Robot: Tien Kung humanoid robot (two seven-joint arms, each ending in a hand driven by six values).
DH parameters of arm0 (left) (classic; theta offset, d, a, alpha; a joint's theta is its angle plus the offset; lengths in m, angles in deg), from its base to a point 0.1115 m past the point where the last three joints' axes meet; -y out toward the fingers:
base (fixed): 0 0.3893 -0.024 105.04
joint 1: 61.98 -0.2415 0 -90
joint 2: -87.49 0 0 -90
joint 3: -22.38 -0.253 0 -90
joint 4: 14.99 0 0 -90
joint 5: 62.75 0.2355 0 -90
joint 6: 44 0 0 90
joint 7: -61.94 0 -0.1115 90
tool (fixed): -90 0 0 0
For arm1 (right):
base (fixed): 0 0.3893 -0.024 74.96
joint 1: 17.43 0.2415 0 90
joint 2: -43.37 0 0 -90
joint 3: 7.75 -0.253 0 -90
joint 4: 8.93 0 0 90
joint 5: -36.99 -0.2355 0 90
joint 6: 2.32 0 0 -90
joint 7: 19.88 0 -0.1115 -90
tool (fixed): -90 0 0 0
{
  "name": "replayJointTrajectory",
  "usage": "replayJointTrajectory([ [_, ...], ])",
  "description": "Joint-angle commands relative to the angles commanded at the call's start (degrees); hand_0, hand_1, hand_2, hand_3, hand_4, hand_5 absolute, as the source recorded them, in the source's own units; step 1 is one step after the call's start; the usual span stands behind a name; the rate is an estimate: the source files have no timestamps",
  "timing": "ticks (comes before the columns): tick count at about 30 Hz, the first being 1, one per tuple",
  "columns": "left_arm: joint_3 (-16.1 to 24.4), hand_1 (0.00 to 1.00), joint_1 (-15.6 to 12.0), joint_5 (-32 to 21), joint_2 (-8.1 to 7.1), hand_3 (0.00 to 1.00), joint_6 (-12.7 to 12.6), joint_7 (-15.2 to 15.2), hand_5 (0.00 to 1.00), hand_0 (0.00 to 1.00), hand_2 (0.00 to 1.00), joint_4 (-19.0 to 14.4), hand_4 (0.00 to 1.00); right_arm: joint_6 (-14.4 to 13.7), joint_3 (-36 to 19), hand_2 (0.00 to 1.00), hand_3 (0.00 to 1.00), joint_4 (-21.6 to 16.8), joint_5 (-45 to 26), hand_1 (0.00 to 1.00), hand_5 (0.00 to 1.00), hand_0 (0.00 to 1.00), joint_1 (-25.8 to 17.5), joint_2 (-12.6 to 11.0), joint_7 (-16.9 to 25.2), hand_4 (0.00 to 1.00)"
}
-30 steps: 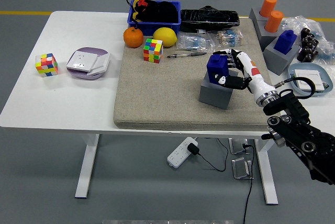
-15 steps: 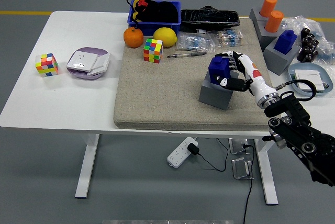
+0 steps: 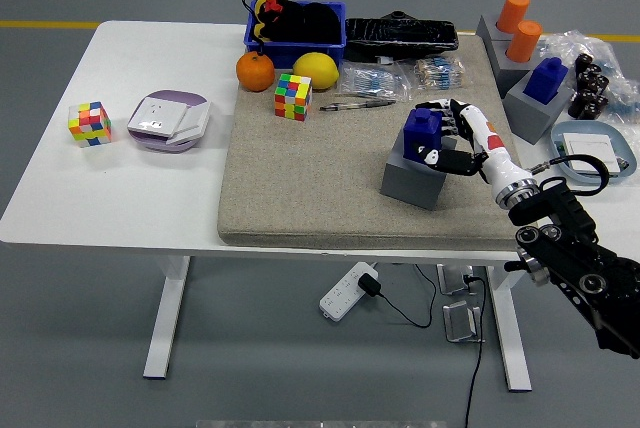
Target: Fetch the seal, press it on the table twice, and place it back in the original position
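A blue seal (image 3: 421, 131) sits in the top of a grey block holder (image 3: 410, 180) on the beige mat (image 3: 300, 188). My right hand (image 3: 447, 138) comes in from the lower right and is curled around the seal's right side, thumb in front, fingers behind it. The seal rides a little raised and to the right in the holder. The left arm is not in view.
A second grey holder with a blue seal (image 3: 546, 80) and one with orange seals (image 3: 516, 23) stand at the right. A Rubik's cube (image 3: 292, 96), pen (image 3: 355, 103), orange (image 3: 254, 71), lemon (image 3: 314, 69) and blue bin (image 3: 295, 26) lie behind. Another cube (image 3: 88, 123) and a purple socket (image 3: 168, 120) sit at the left.
My right hand has closed on the blue seal and drawn it slightly to the right and down in the picture; the wrist has shifted right with it.
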Motion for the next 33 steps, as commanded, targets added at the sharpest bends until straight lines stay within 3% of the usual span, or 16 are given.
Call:
replayJointTrajectory([
  [1, -0.07, 0.69, 0.0, -0.03, 0.0, 0.716, 0.01, -0.02, 0.238, 0.718, 0.679, 0.03, 0.642, 0.09, 0.01, 0.471, 0.516, 0.02, -0.14, 0.493, 0.002, 0.62, 0.0, -0.01, 0.04, 0.632],
  [2, -0.09, 0.69, 0.01, -0.05, 0.0, 0.716, 0.01, -0.02, 0.239, 0.718, 0.679, 0.04, 0.643, 0.27, 0.01, 0.536, 0.578, 0.04, -0.38, 0.554, 0.002, 0.657, 0.01, -0.02, 0.13, 0.616],
  [7, 0.09, 0.69, 0.09, 0.06, 0.03, 0.716, 0.0, 0.02, 0.239, 0.718, 0.679, -0.02, 0.643, 0.64, 0.07, 0.536, 0.578, -0.01, -0.78, 0.554, 0.002, 0.657, 0.08, -0.01, 0.39, 0.616],
  [8, 0.12, 0.69, 0.1, 0.09, 0.04, 0.716, 0.0, 0.03, 0.238, 0.718, 0.679, -0.03, 0.642, 0.67, 0.05, 0.578, 0.607, -0.01, -0.76, 0.609, 0.002, 0.705, 0.08, 0.01, 0.4, 0.703],
  [13, 0.11, 0.69, 0.06, 0.07, 0.02, 0.716, 0.01, 0.02, 0.238, 0.718, 0.679, -0.02, 0.642, 0.86, 0.1, 0.578, 0.607, 0.03, -0.87, 0.609, 0.002, 0.705, 0.03, -0.02, 0.58, 0.703],
  [14, 0.09, 0.69, 0.04, 0.06, 0.02, 0.717, 0.02, 0.01, 0.238, 0.718, 0.679, 0.0, 0.642, 0.93, 0.12, 0.651, 0.698, 0.04, -0.94, 0.666, 0.002, 0.725, 0.01, -0.03, 0.66, 0.824],
  [33, -0.01, 0.69, 0.01, -0.02, 0.01, 0.716, 0.07, -0.02, 0.239, 0.718, 0.679, 0.04, 0.643, 1.2, 0.15, 0.755, 0.771, 0.16, -1.66, 0.756, 0.002, 0.799, 0.2, -0.12, 1.42, 0.932],
])
